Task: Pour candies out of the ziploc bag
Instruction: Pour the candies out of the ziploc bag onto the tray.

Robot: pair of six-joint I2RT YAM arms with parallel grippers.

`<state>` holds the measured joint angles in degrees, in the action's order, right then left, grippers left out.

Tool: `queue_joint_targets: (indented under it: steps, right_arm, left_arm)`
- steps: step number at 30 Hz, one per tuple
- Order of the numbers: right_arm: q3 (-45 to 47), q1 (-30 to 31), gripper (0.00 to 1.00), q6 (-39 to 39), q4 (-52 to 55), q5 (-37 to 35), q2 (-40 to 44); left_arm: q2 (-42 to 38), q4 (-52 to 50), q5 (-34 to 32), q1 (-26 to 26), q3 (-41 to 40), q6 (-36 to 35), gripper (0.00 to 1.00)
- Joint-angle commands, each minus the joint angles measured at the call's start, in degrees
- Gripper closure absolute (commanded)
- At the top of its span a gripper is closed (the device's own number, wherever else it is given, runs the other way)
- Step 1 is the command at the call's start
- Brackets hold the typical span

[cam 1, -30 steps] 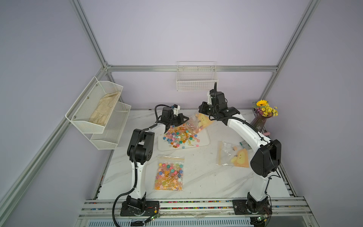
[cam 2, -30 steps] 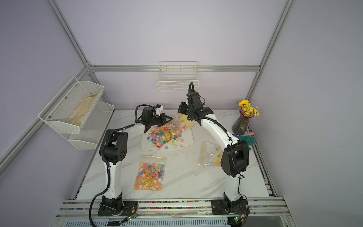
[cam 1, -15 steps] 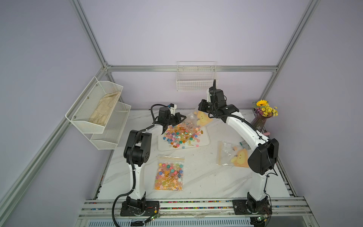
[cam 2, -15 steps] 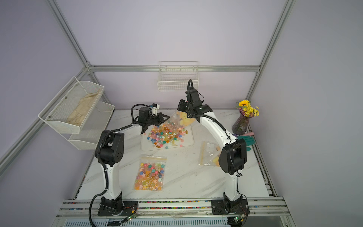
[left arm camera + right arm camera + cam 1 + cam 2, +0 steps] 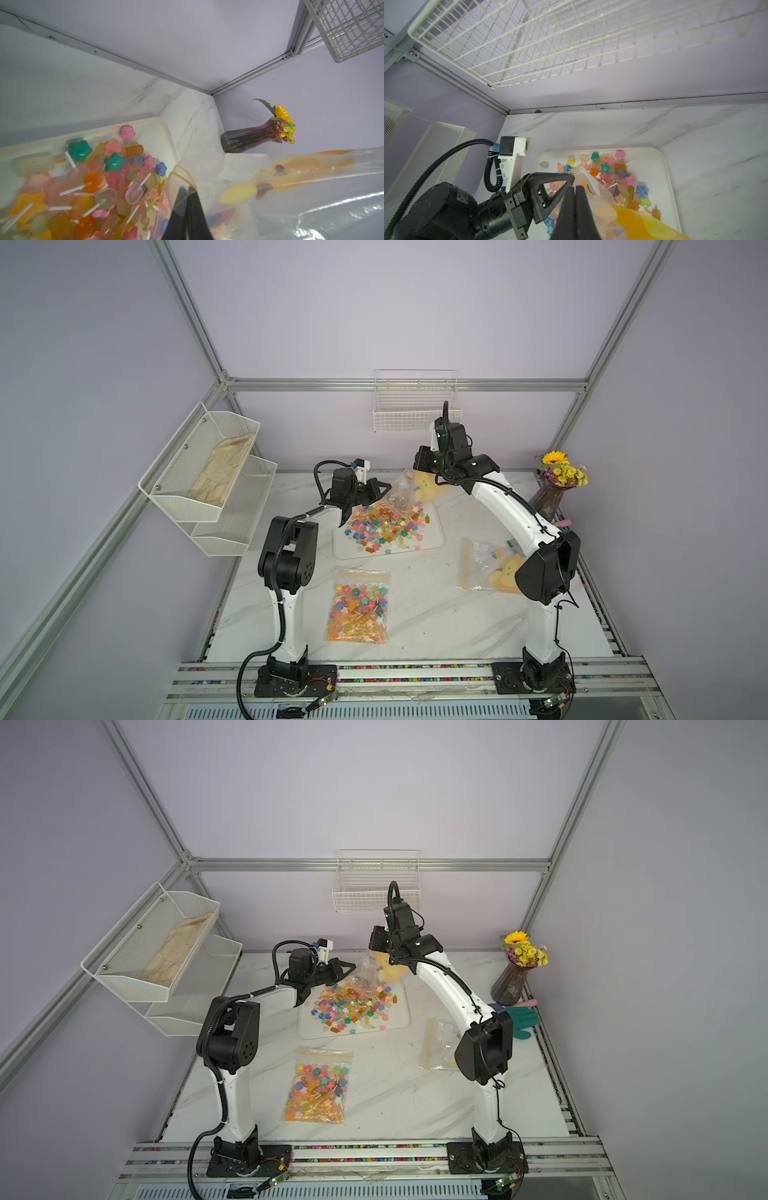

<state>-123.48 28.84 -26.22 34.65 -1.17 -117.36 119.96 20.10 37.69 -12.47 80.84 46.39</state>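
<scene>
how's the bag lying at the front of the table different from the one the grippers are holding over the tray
Pose: the front bag lies flat on the table; the held bag hangs tilted over the tray, pinched by the left gripper and right gripper.
Fill: the front bag is packed full; the held bag looks mostly emptied, candies heaped on the tray.
Both are clear plastic.

- The marble table (image 5: 415,614) carries a white tray (image 5: 434,531) of candies (image 5: 382,526).
- A full bag (image 5: 359,605) lies before the tray.
- A flat bag (image 5: 482,564) and a vase (image 5: 544,499) are at the right.
</scene>
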Motion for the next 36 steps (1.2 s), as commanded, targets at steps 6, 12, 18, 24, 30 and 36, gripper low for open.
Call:
queue_joint_targets:
  steps: [6, 12, 18, 24, 30, 36]
  right_arm:
    - [-7.87, 4.17, 1.0, 5.52, 4.76, -10.83, -3.92]
    - [-9.5, 4.93, 1.0, 6.44, 5.82, -18.07, -4.33]
    - [-7.82, 4.91, 1.0, 6.79, 4.54, -24.07, -3.38]
    - [-5.37, 4.92, 1.0, 6.71, 2.33, -25.9, -2.09]
    - [-5.32, 4.93, 1.0, 7.07, 1.63, -25.85, -1.19]
    - [-6.38, 5.04, 1.0, 6.44, 1.36, -24.29, 0.2]
  left_arm:
    - [-1.64, 3.44, -1.57, 1.13, -3.51, 1.51, 0.98]
    - [-2.93, 4.38, -2.07, 1.89, -4.92, 1.68, 0.97]
    - [-5.41, 5.0, -2.95, 2.68, -7.13, 1.08, 0.95]
    - [-5.21, 5.3, -2.64, 2.98, -7.98, 1.13, 0.95]
    - [-3.94, 6.93, -2.0, 2.98, -7.71, 2.39, 0.95]
    - [-3.47, 7.3, -1.48, 2.22, -7.23, 2.74, 0.94]
